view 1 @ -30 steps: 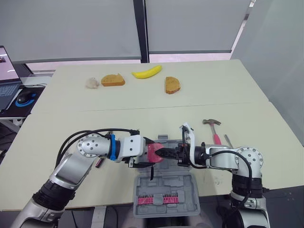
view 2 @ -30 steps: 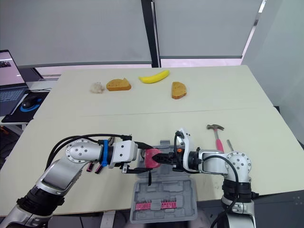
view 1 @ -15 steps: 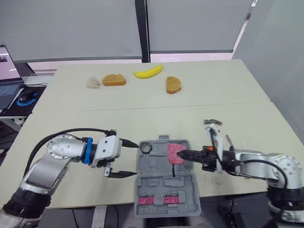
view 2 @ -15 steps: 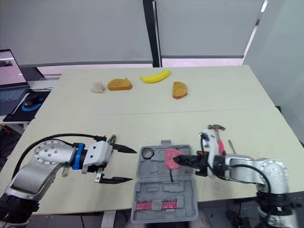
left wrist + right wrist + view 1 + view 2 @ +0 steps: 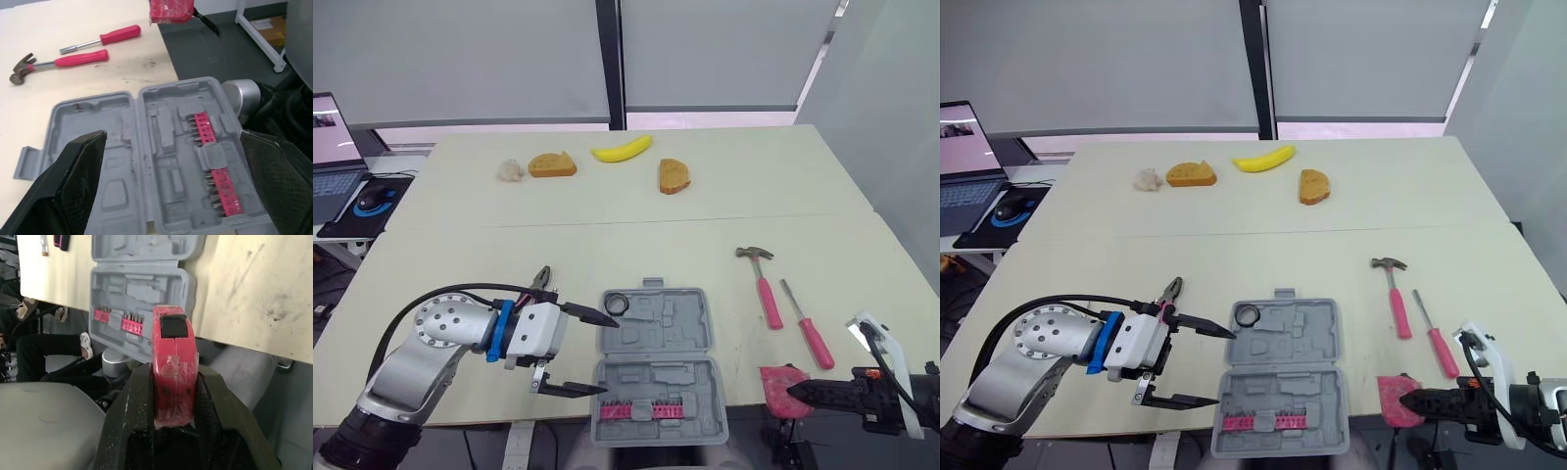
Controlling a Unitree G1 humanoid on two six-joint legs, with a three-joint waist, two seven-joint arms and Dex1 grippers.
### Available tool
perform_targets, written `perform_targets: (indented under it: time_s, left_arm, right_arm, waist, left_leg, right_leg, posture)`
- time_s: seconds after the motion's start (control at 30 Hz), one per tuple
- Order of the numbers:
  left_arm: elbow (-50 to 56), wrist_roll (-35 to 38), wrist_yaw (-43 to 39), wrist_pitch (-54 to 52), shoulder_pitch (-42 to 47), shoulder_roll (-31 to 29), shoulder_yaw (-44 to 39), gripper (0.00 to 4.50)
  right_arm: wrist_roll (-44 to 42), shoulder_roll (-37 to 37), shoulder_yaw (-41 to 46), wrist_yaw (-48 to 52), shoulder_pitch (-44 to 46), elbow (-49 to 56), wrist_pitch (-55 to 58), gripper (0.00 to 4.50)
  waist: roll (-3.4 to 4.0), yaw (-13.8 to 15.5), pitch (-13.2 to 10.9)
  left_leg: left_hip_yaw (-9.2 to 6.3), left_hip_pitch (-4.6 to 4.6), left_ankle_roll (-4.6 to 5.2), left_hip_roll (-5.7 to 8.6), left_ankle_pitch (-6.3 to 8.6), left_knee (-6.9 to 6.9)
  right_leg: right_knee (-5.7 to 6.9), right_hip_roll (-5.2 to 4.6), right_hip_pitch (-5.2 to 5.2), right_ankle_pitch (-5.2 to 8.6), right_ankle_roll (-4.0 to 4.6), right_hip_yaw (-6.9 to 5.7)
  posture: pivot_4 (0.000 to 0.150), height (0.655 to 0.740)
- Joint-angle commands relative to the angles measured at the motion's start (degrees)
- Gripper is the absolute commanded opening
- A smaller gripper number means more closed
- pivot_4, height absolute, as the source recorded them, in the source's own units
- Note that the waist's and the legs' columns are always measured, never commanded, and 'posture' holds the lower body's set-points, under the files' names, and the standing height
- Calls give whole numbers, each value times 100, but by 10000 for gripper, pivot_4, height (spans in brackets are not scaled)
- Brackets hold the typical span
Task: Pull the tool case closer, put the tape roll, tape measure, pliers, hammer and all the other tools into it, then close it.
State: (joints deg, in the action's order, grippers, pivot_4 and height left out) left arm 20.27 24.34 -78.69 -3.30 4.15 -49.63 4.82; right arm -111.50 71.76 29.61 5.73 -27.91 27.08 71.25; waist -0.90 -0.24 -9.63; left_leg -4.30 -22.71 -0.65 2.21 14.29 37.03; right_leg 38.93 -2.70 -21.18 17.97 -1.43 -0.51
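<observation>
The left pincer (image 5: 612, 355) hung wide open at the left side of the open grey tool case (image 5: 658, 367), with the pliers (image 5: 542, 279) on the bench (image 5: 607, 215) behind that arm. The tape roll (image 5: 616, 305) sat in the case's far left corner. Right of the case lay the hammer (image 5: 759, 284) and a screwdriver (image 5: 806, 326). At the bench's near right edge, the right pincer (image 5: 800, 392) gripped the red tape measure (image 5: 779, 382).

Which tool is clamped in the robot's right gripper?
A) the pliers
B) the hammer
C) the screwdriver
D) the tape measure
D: the right gripper is shut on the red tape measure, while the hammer and screwdriver lie loose on the table.
</observation>
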Motion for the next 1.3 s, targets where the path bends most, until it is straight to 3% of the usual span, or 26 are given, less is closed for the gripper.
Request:
perform_targets:
  time_s: [0.03,0.57,1.13,1.2,1.3]
  left_arm:
    - [270,142,16,36,-16,90,33,45000]
    - [587,-16,299,-12,-144,443,488,45000]
    - [413,-218,331,150,-99,507,605,45000]
    - [382,-230,328,160,-73,516,605,45000]
    - [314,-251,323,193,-31,535,616,45000]
  right_arm:
    - [-137,96,-180,-216,205,-6,-390,7663]
    - [2005,-1240,-2548,-405,2159,-579,-603,7663]
    - [3035,-2105,-2653,-148,2557,-1246,-72,7663]
    - [3048,-2141,-2529,-200,2554,-1280,-15,14991]
    - [2937,-2090,-2308,-213,2501,-1277,128,21720]
  waist:
    - [-2,13,-1]
    - [-7,14,-8]
    - [-8,13,-5]
    - [-9,12,-5]
    - [-6,14,-6]
  left_leg:
    - [-1,-1,0,-1,-1,1]
    - [-5,-8,-1,4,0,0]
    - [-7,-7,0,4,0,-2]
    - [-7,-6,0,4,0,-2]
    - [-6,-7,0,5,0,-1]
  right_leg:
    - [0,1,0,1,-1,0]
    - [-4,0,-3,-1,2,0]
    - [0,0,-5,-2,3,-1]
    - [0,1,-4,-2,3,-1]
    - [1,0,-5,-2,3,1]
  posture:
    - [1500,7400]
    - [1500,7400]
    - [1500,7400]
    - [1500,7400]
    - [1500,7400]
